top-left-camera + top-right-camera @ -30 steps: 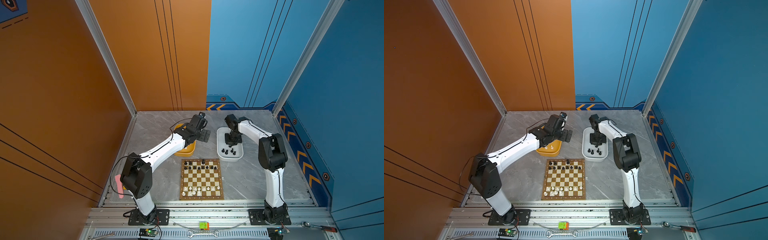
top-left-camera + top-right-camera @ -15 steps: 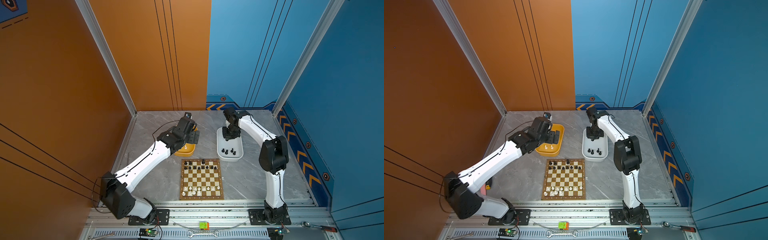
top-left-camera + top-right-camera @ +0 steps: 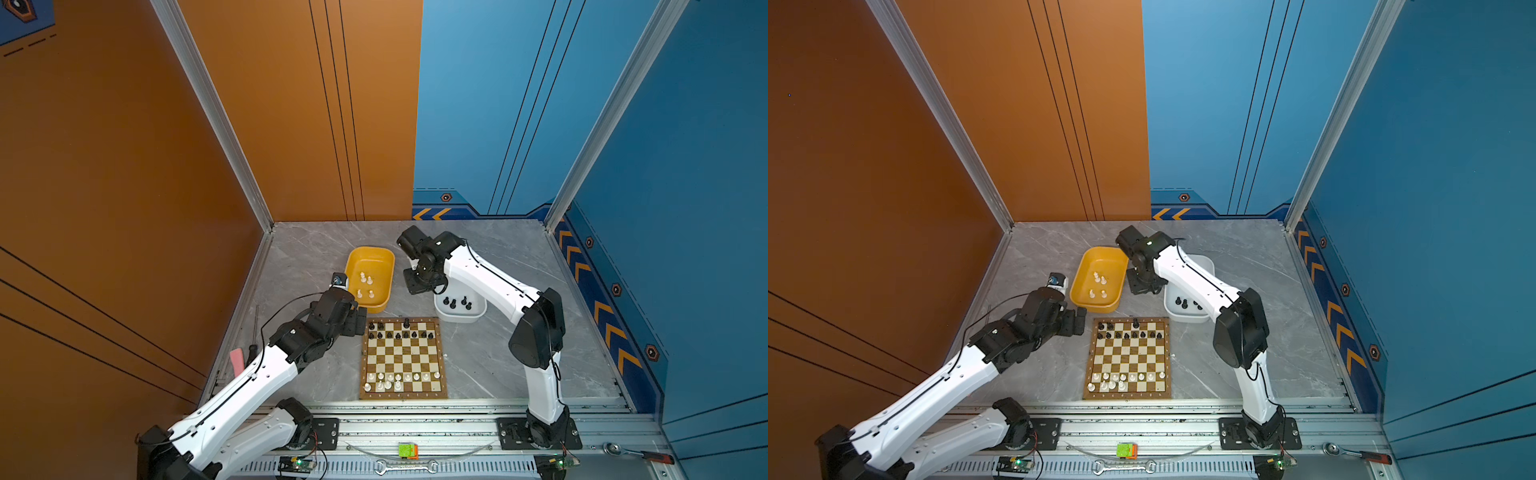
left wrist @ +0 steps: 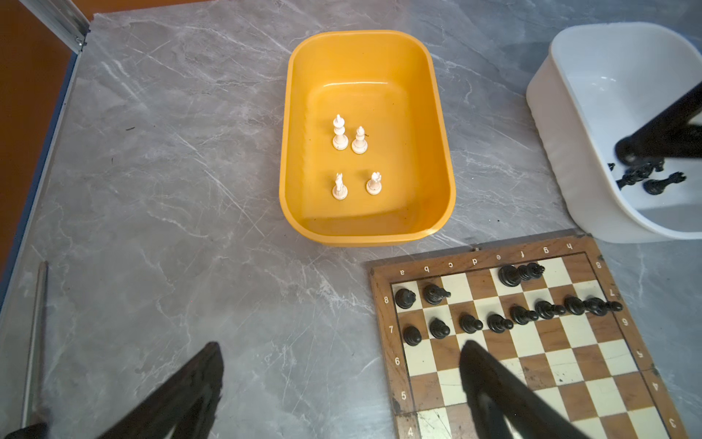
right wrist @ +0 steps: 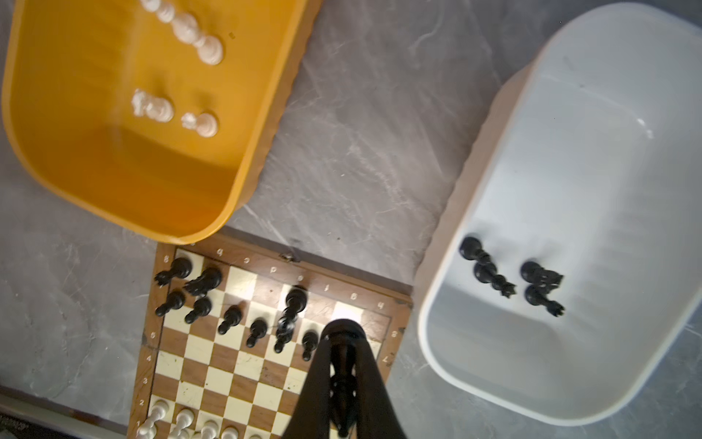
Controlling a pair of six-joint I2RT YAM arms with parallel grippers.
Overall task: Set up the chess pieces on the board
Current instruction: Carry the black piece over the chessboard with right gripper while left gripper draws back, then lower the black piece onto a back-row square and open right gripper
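The board [image 3: 402, 359] lies at the table's front middle, with black chess pieces [image 3: 399, 332] on its two far rows and white ones [image 3: 399, 380] on its near rows. My left gripper [image 3: 358, 322] [image 4: 340, 345] stands open and empty just off the board's far left corner. My right gripper [image 3: 419, 284] [image 5: 343, 328] hangs over the gap between the two tubs, shut on a black chess piece [image 5: 343, 380]. Several white pieces [image 4: 349, 159] stand in the yellow tub [image 3: 370, 250]. Several black pieces [image 5: 509, 277] lie in the white tub [image 3: 459, 318].
The yellow tub [image 3: 1100, 250] and white tub [image 3: 1185, 318] sit side by side just beyond the board [image 3: 1128, 359]. A thin metal rod [image 4: 36, 334] lies along the table's left edge. A wrench [image 3: 405, 467] and a ratchet [image 3: 636, 453] rest on the front rail.
My left arm has drawn back from the yellow tub to the board's far left corner. My right gripper has come out of the white tub and moved left, still shut.
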